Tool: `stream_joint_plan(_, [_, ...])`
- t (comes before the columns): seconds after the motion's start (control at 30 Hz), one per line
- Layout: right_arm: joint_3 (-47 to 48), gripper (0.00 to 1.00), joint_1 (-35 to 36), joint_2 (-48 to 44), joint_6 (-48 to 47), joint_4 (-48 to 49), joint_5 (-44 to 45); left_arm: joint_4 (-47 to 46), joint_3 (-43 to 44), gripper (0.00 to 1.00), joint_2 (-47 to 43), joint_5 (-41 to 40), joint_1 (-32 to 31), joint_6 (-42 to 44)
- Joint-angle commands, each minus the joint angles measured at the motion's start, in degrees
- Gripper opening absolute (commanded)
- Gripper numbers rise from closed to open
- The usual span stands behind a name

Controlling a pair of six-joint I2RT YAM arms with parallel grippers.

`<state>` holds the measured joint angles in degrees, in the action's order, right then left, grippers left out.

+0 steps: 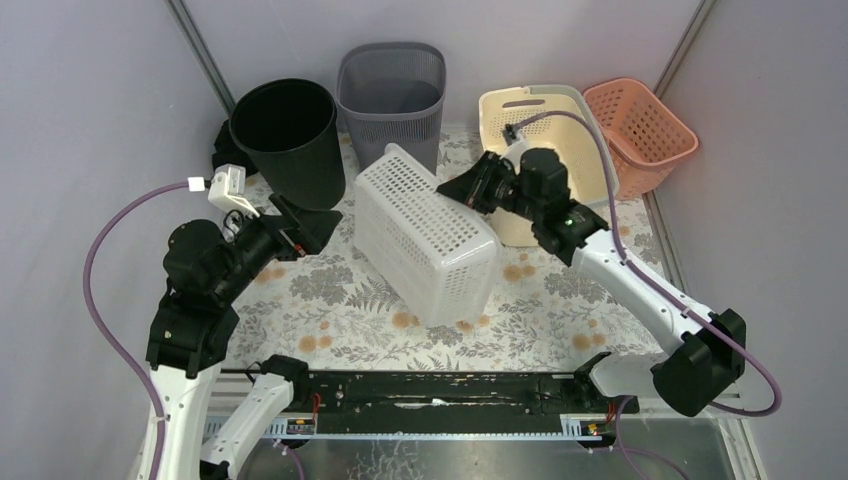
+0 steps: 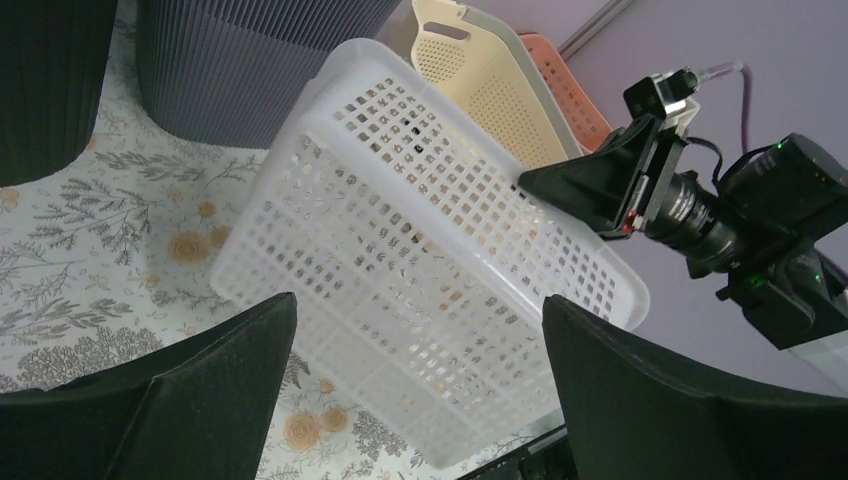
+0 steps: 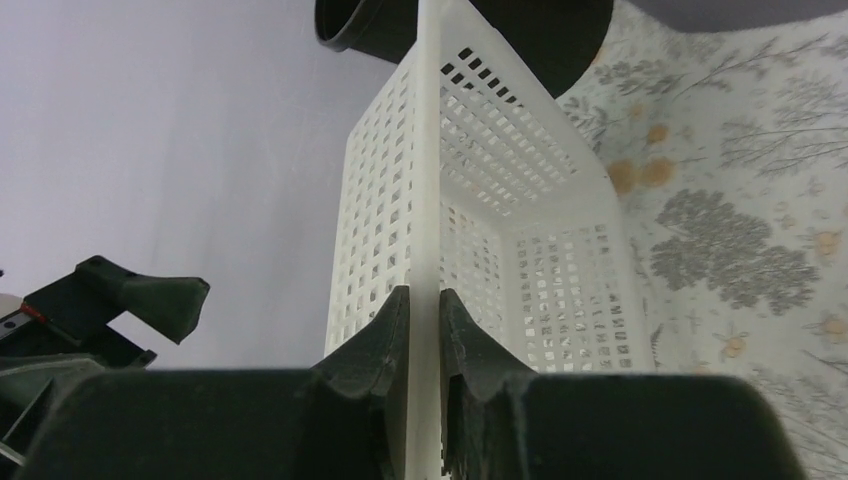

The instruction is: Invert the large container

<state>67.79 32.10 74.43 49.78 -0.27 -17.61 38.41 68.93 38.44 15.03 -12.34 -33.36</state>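
Bench (image 1: 340, 300) with floral cover, read near to far: left pincer (image 1: 310, 226) spread wide and holding nothing, just beside the white perforated basket (image 1: 425, 235), which stands tilted on one long edge mid-bench, mouth sideways, nothing inside; right pincer (image 3: 425, 330) closed narrow on its upper rim. The thin plastic probably handles light, springy and smooth, so the rim is the surest hold. Behind: black bin (image 1: 290, 140), grey bin (image 1: 392, 90), cream basket (image 1: 535, 110), salmon basket (image 1: 640, 130), no contents visible

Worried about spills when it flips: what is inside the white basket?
The white basket looks empty: the right wrist view shows only bare perforated walls, the right gripper pinching its rim. What lies behind that gripper is hidden.
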Motion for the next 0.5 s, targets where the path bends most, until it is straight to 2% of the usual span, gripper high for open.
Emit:
stream_joint_plan(0.0, [-1.8, 0.0, 5.87, -1.59, 6.83, 16.85, 6.63, 3.18, 0.15, 1.0, -0.27, 0.25, -0.24, -0.58])
stream_joint_plan(0.13, [-5.03, 0.0, 10.85, -0.11, 9.61, 21.68, 14.72, 3.84, 1.16, 1.0, -0.54, 0.04, -0.23, -0.32])
stream_joint_plan(0.23, [-10.35, 0.0, 13.79, 1.42, 12.85, 30.37, 19.87, 4.25, 2.14, 1.0, -0.55, 0.01, -0.22, -0.17])
stream_joint_plan(0.3, [-12.52, 0.0, 14.3, 3.84, 15.4, 36.82, 19.46, 4.51, 2.54, 1.0, -0.47, -0.14, -0.23, 0.15])
stream_joint_plan(0.47, [-14.63, 0.0, 14.12, 8.09, 19.02, 42.58, 14.49, 5.72, 3.44, 1.0, -0.49, -0.77, -0.24, 0.84])
